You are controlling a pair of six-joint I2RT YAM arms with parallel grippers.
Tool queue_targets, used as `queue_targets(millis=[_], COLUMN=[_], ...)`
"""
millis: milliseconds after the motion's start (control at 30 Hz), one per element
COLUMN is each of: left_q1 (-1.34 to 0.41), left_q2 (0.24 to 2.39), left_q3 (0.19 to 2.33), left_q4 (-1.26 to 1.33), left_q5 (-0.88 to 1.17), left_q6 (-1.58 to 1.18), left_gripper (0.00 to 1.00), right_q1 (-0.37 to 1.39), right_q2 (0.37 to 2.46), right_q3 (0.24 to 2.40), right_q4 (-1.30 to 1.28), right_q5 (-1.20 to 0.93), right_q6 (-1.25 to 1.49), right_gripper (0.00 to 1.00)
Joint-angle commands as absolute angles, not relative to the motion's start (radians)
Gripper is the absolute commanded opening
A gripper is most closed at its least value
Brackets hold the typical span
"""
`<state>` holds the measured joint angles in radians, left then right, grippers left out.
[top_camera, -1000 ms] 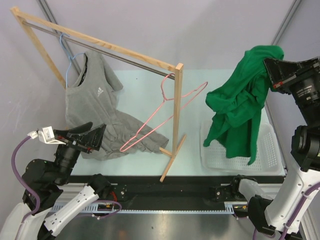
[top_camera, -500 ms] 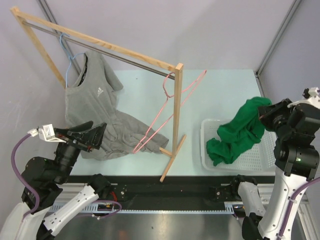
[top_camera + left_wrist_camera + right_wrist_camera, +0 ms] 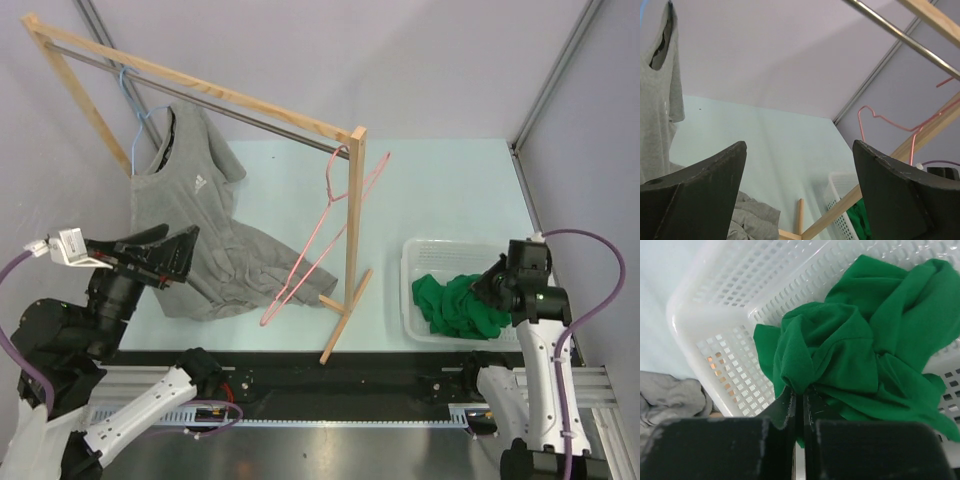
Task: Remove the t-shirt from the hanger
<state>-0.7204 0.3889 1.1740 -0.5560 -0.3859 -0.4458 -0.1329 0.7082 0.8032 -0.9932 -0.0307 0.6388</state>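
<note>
Green t-shirt (image 3: pixel 458 306) crumpled in white basket (image 3: pixel 413 268), no clear long axis; right gripper (image 3: pixel 799 393) fingers pinch a fold. Left gripper (image 3: pixel 799 148) spread wide, holding nothing. Grey t-shirt (image 3: pixel 185 210) on blue hanger (image 3: pixel 134 128), neck up, hem trailing rightward.

Bright even light, soft shadows.

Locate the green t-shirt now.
Top view, right side: the green t-shirt lies bunched in the white basket, pinched by the right gripper.

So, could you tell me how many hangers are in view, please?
2: a blue hanger at the left end of the rail, carrying the grey shirt, and a bare pink hanger at its right end. None seems hidden.
</note>
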Motion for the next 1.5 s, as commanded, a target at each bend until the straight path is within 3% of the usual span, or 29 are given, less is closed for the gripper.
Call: queue_targets(millis=[0, 167, 267, 300, 400, 533, 633, 667, 933, 967, 1000, 1067, 1133, 1167, 1267, 1467], left_q1=[-0.718, -0.718, -0.718, -0.718, -0.718, -0.718, -0.718, -0.718, -0.7, -0.678, -0.663, -0.577, -0.487, -0.397, -0.299, -0.141], left_q2=[0.485, 0.578, 0.642, 0.661, 0.721, 0.778, 0.799, 0.805, 0.879, 0.882, 0.89, 0.919, 0.949, 0.971, 0.985, 1.008], left_q3=[1.325, 1.5, 1.622, 1.652, 1.736, 1.787, 1.784, 1.77, 1.712, 1.71, 1.715, 1.735, 1.775, 1.778, 1.766, 1.744], left_q4=[-0.621, -0.702, -0.791, -0.817, -0.9, -0.951, -0.925, -0.92, -0.898, -0.885, -0.874, -0.871, -0.909, -0.917, -0.876, -0.802], left_q5=[-0.429, -0.436, -0.477, -0.5, -0.592, -0.817, -0.83, -0.804, -0.781, -0.787, -0.795, -0.741, -0.587, -0.531, -0.413, -0.255], left_q6=[-0.376, -0.327, -0.272, -0.256, -0.132, 0.009, 0.04, 0.034, -0.009, -0.003, 0.039, 0.06, 0.046, 0.038, 0.028, 0.058], left_gripper=[0.91, 0.92, 0.93, 0.95, 0.98, 1.0, 1.0, 1.0, 0.98, 0.81, 0.74, 0.67, 0.72, 0.82, 0.85, 0.75], right_q1=[-0.014, 0.055, 0.066, 0.064, 0.066, 0.067, 0.066, 0.066, 0.067, 0.067, 0.067, 0.067, 0.067, 0.067, 0.069, 0.067], right_q2=[0.756, 0.861, 0.868, 0.87, 0.874, 0.862, 0.835, 0.828, 0.796, 0.79, 0.785, 0.769, 0.752, 0.744, 0.732, 0.729], right_q3=[0.752, 0.709, 0.701, 0.703, 0.742, 0.801, 0.853, 0.876, 0.919, 0.916, 0.907, 0.9, 0.896, 0.896, 0.905, 0.92], right_q4=[-0.865, -0.813, -0.789, -0.792, -0.825, -0.851, -0.873, -0.874, -0.92, -0.923, -0.928, -0.942, -0.95, -0.954, -0.968, -0.988], right_q5=[0.087, 0.092, 0.084, 0.083, 0.089, 0.037, 0.009, 0.002, -0.087, -0.095, -0.115, -0.129, -0.155, -0.158, -0.156, -0.166], right_q6=[0.747, 0.769, 0.736, 0.729, 0.704, 0.669, 0.632, 0.624, 0.578, 0.572, 0.569, 0.572, 0.574, 0.574, 0.563, 0.545], right_gripper=[0.0, 0.07, 0.39, 0.56, 0.79, 0.82, 0.84, 0.93, 0.94, 0.94, 0.93, 0.94, 0.94, 0.94, 0.94, 0.94])
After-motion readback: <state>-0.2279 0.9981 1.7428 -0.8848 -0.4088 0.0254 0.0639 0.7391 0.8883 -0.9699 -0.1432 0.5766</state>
